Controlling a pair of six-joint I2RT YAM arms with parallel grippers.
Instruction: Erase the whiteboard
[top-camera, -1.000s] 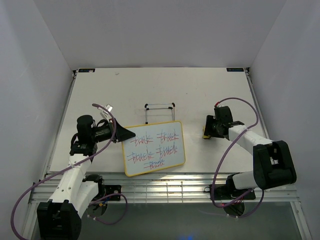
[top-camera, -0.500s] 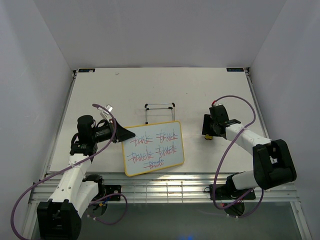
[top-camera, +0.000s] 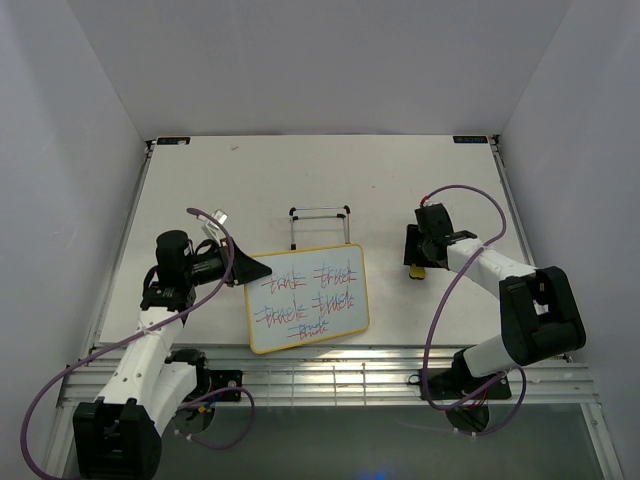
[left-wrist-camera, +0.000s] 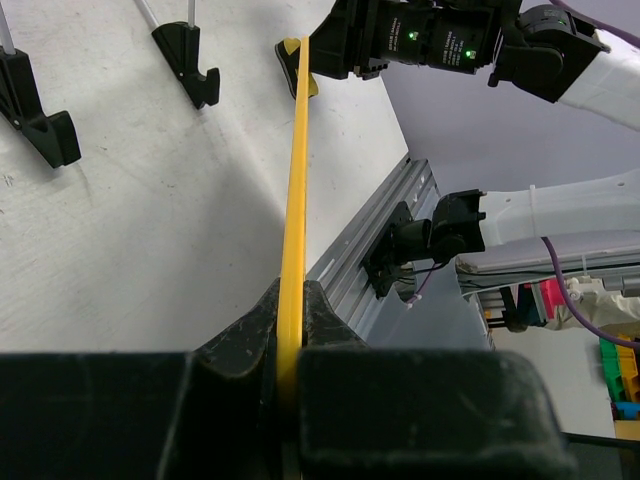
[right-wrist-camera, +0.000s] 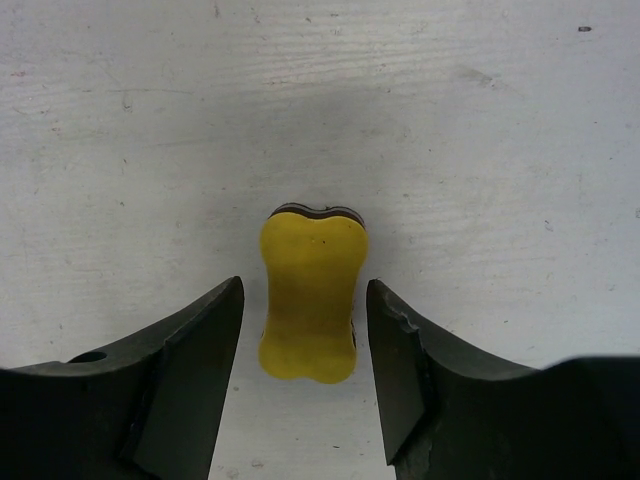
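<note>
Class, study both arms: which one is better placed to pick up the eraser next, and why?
Right. The right hand is open, astride the yellow eraser lying on the table. The left hand is shut on the whiteboard at its edge, away from the eraser.

two white-and-black robot arms with purple cables

the left arm (top-camera: 150, 345) and right arm (top-camera: 490, 268) have smooth white link shells and chunky black joint housings. a thin purple cable (top-camera: 462, 188) loops loosely along each arm. the left gripper (top-camera: 262, 270) has matte black, wedge-shaped fingers (left-wrist-camera: 235, 345), lightly scuffed. the right gripper (right-wrist-camera: 303, 290) has broad black fingers (right-wrist-camera: 185, 370) with curved inner edges, one with a small round hole. two green lights (left-wrist-camera: 412, 37) glow on the right wrist's black housing.
</note>
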